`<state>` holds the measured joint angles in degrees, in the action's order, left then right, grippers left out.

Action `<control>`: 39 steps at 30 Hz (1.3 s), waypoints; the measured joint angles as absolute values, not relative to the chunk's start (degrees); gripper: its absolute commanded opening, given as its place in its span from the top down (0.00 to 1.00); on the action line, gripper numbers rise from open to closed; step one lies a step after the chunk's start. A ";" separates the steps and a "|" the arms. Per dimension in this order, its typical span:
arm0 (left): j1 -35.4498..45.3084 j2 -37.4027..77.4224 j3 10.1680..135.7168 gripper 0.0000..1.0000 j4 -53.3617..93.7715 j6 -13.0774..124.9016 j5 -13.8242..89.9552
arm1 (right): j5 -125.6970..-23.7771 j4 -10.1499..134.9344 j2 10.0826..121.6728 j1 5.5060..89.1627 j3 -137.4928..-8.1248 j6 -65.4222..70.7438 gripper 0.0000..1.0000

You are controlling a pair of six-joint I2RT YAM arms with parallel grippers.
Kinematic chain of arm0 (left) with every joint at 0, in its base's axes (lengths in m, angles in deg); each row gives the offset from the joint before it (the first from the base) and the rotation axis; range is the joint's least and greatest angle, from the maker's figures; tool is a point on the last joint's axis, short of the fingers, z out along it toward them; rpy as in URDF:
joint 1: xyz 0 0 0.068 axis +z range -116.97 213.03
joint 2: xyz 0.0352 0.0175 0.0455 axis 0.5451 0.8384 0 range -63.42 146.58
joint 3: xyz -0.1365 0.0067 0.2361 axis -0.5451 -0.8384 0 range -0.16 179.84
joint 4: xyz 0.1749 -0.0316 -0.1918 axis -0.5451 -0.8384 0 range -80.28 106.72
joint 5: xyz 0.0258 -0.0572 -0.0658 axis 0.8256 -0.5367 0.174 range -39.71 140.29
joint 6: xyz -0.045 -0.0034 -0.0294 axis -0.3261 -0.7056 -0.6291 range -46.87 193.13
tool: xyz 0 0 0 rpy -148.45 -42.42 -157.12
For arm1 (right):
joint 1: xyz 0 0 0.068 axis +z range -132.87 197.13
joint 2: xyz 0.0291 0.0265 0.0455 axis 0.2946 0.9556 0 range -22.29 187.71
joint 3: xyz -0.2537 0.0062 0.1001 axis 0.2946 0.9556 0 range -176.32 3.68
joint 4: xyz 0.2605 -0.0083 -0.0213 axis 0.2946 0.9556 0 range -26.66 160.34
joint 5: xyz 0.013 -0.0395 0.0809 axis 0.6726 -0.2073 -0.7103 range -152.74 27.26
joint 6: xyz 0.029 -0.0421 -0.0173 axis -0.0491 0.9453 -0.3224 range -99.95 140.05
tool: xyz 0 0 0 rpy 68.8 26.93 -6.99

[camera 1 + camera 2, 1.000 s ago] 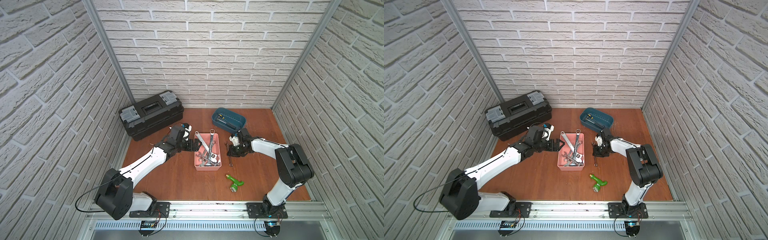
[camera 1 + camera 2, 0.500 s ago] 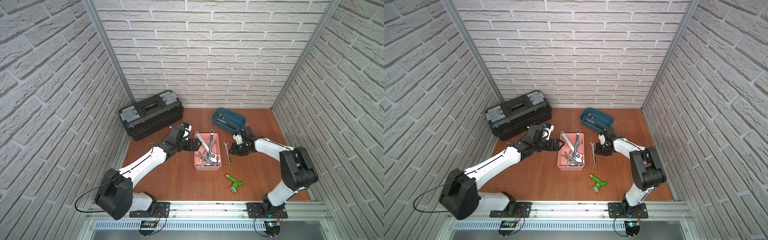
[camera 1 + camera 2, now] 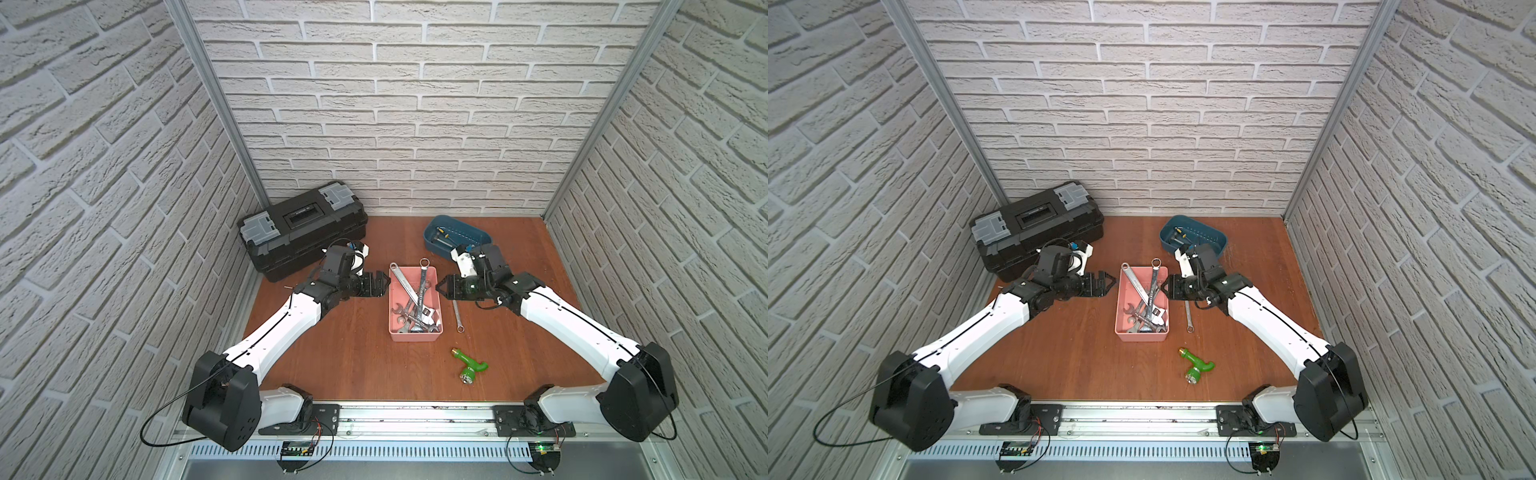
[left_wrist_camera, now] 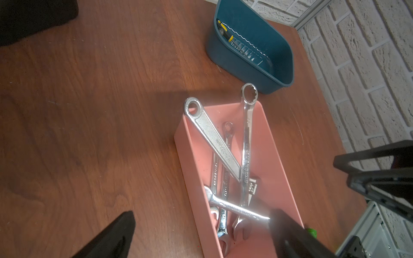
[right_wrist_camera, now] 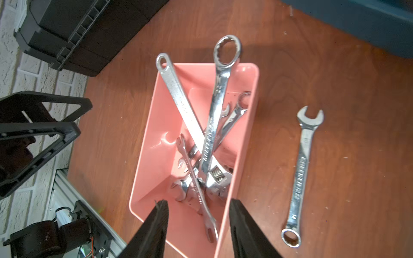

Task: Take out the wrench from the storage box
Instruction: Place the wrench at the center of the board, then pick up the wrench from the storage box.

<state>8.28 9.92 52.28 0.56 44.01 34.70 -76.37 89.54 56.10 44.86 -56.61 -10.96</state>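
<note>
One wrench (image 5: 301, 174) on table (image 3: 332, 353) right of box (image 3: 392, 307), my right gripper (image 5: 197, 201) released, empty, my left gripper (image 3: 385, 283) spread wide beside box.

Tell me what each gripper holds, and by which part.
Nothing is held. The left gripper and right gripper stand open and empty on either side of the box. One wrench lies free on the table beside it.

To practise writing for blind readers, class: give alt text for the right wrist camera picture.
A pink storage box holds a crossed pile of silver wrenches, while one wrench lies outside it on the wooden table. The right hand, open and empty, points at the box.
</note>
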 measured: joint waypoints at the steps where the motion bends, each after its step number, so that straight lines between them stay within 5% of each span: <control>1: 8.34 9.92 52.28 0.02 0.54 44.01 34.63 | -75.91 88.97 56.98 45.86 -56.85 -11.57 0.50; 33: 8.34 9.53 49.03 0.02 5.00 42.91 31.75 | -61.48 81.85 80.71 51.20 -65.16 -23.75 0.57; 39: 8.34 9.62 48.81 0.02 5.19 42.91 31.75 | -61.48 81.26 81.89 51.48 -65.83 -24.79 0.66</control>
